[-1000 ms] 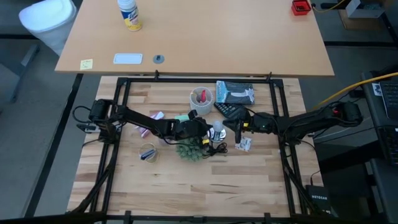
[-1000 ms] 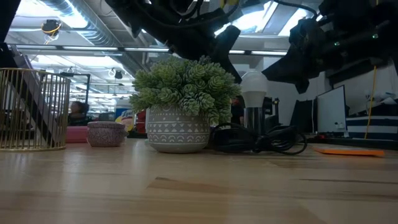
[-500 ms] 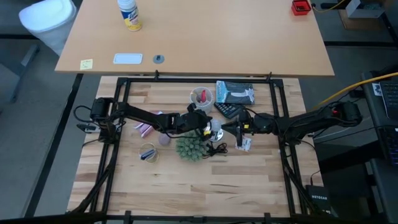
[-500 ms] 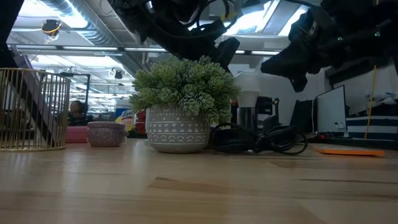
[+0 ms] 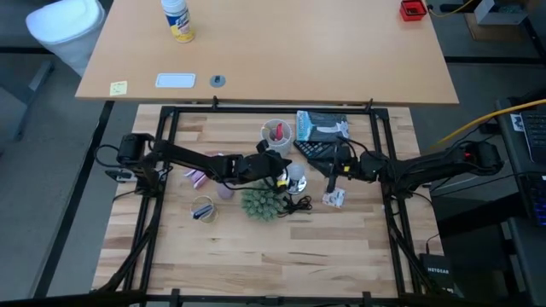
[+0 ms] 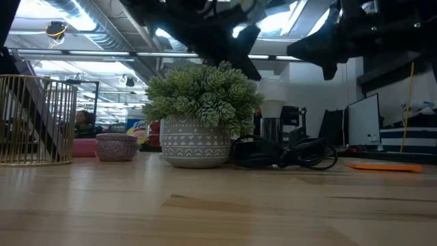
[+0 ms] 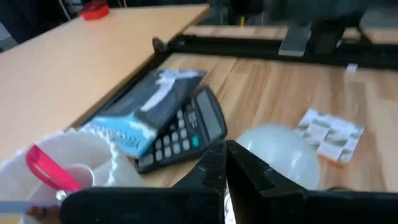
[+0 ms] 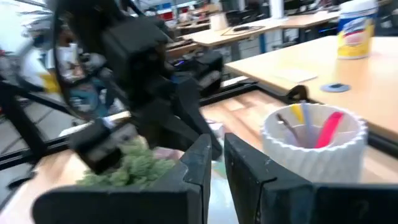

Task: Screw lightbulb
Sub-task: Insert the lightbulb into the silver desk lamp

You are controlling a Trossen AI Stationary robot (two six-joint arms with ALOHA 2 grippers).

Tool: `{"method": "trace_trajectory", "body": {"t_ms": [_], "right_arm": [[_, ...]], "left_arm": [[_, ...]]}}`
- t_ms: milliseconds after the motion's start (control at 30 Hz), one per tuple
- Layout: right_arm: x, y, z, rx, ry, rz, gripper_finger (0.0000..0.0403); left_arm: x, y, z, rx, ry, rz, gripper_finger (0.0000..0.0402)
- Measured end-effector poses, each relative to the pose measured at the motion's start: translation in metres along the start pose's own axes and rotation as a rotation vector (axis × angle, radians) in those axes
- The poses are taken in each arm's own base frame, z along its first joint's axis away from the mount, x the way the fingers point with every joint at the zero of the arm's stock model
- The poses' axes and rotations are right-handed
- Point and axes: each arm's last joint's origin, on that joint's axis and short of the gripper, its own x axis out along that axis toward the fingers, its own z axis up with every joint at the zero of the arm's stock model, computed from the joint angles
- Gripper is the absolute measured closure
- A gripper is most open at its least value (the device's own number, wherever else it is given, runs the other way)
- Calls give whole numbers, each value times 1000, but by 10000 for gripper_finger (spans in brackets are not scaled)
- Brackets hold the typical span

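Observation:
The lightbulb [image 5: 296, 176] is small and white and stands upright on a dark socket with a black cord [image 6: 293, 154], just behind the potted green plant [image 5: 260, 203]. In the low view the lightbulb [image 6: 272, 92] shows right of the plant [image 6: 201, 102]. My left gripper [image 5: 281, 173] is shut, right beside the bulb; its wrist view shows the shut fingertips [image 7: 225, 163] in front of the white dome [image 7: 280, 146]. My right gripper [image 5: 331, 170] is slightly open and empty, raised above the table to the bulb's right [image 8: 215, 163]. My left gripper stands with shut fingers at the side of the bulb's dome [image 7: 261, 146], coming level from the table's left. Whether the fingers touch it, I cannot tell.
A white cup with pens [image 5: 275, 133], a calculator [image 5: 317, 151] and a blue package [image 5: 322, 126] lie at the far side. A small packet [image 5: 334, 198] lies under the right arm. A pink bowl [image 5: 225, 191] and a wire basket [image 5: 202, 210] stand left of the plant.
My left gripper has risen slightly, staying beside the bulb. My right gripper has risen. The bulb with its socket has shifted slightly.

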Motion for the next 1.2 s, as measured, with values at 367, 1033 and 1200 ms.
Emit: {"method": "trace_trajectory", "body": {"t_ms": [367, 1033, 1200], "right_arm": [[-1, -6, -11, -69, 93, -143, 352], [14, -7, -36, -82, 206, -113, 353], [16, -6, -40, -48, 233, -73, 353]], "left_arm": [[-20, -21, 9, 7, -38, -121, 400], [-6, -34, -17, -19, 49, -78, 400], [-4, -29, -20, -10, 80, -59, 400]]}}
